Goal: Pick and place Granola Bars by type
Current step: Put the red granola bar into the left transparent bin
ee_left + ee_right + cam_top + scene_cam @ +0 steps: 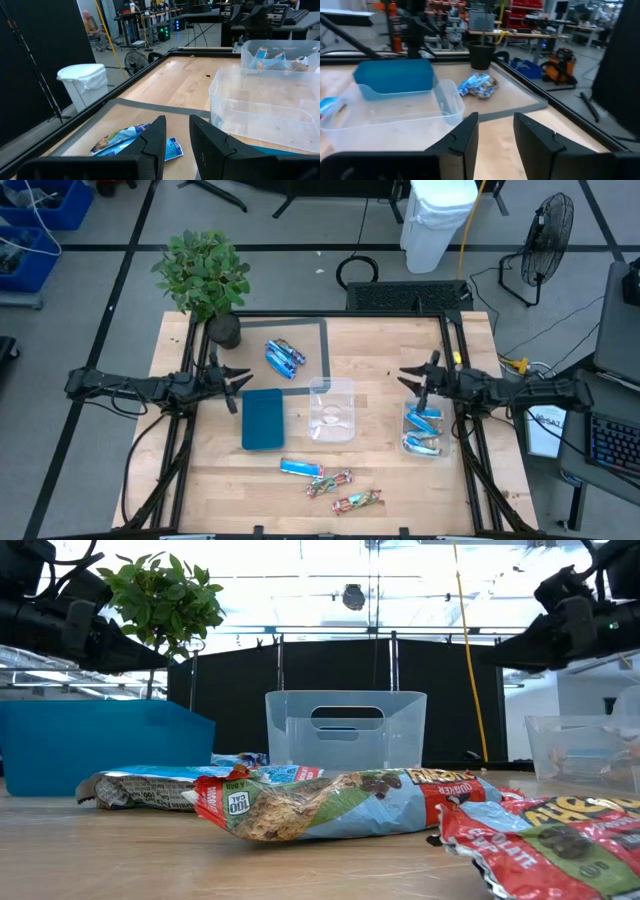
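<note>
My left hand (243,383) hangs over desk (400,480) by teal tray (263,418), fingers narrowly apart, holding nothing. Right hand (412,378) same, above tub w/ light blue bars (423,430). Dark blue bars (283,357) lie on mat nr plant (203,275). One blue bar (300,468) + two red/green bars (343,491) at desk front. Middle tub (331,409) holds no bars.

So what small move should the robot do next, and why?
Probably move the right gripper and keep the left still. Both grippers hover open and empty, the middle tub holds nothing, and the right tub already has bars.
</note>
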You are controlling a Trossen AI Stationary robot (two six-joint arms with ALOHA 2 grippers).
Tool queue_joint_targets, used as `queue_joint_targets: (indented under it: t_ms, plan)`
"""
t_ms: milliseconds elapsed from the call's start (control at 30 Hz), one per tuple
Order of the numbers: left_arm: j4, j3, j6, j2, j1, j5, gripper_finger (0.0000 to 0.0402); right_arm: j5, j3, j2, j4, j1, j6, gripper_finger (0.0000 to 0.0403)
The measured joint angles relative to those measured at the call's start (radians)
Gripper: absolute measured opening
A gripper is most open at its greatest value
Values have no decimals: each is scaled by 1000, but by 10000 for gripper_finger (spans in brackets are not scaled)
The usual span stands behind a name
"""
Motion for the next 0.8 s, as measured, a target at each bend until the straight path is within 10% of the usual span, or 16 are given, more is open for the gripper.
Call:
queue_joint_targets:
  t_ms: [800]
  plan:
    - [0,0,0,0,0,0,93,-48,-4,-12,-43,-6,8,114]
